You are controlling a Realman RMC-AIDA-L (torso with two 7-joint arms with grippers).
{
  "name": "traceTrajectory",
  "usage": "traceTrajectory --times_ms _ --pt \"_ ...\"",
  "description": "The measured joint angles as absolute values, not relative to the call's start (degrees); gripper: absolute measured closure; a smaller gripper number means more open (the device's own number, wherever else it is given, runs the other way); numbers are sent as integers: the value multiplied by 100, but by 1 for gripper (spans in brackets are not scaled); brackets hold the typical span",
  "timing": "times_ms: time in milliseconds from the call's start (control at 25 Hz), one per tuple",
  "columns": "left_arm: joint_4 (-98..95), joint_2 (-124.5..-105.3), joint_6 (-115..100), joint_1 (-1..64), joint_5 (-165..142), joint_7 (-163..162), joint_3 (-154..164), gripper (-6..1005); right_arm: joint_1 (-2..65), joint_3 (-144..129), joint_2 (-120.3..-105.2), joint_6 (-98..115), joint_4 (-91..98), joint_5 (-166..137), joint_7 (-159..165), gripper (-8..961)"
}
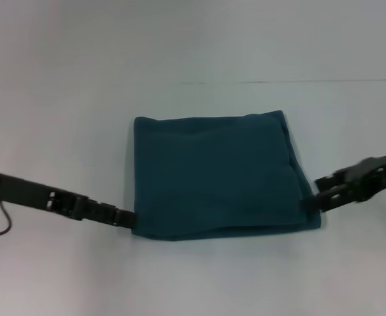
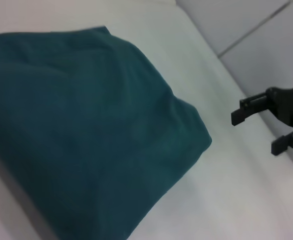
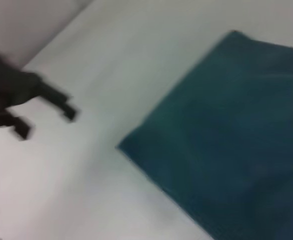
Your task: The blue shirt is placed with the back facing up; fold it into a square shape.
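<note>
A: Where does the blue shirt lie?

B: In the middle of the white table, already folded into a near-square block, layers stacked flat. I judge the folding is essentially finished.

A: Why are the arms placed so?

B: Each sits at 1 near corner. The left gripper touches the shirt's near-left corner; its fingers are spread. The right gripper sits just beside the near-right corner, fingers spread, holding nothing.
</note>
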State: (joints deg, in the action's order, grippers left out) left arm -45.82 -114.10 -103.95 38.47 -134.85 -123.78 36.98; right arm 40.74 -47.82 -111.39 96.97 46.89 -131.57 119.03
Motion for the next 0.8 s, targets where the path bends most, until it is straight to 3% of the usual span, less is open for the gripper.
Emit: traceTrajectory --times_ms 80,280,600,800 --pt "-4560 -11443 -10302 3959 -13488 -12260 3927 51 4184 -4961 -11315 9691 4749 -13161 11763 38" --pt "-4673 -11591 -10113 4122 -13477 -11803 4286 51 4335 -5216 -11512 9442 4750 -13163 11631 38" --pt "-5431 -12126 -9555 4072 -13473 -11375 4398 58 4279 -5183 -11507 9065 4755 -13151 11648 38" --pt "-5410 -12166 -9477 4118 -13488 -11379 4588 62 4229 -5129 -11498 8910 4765 -13120 11580 38"
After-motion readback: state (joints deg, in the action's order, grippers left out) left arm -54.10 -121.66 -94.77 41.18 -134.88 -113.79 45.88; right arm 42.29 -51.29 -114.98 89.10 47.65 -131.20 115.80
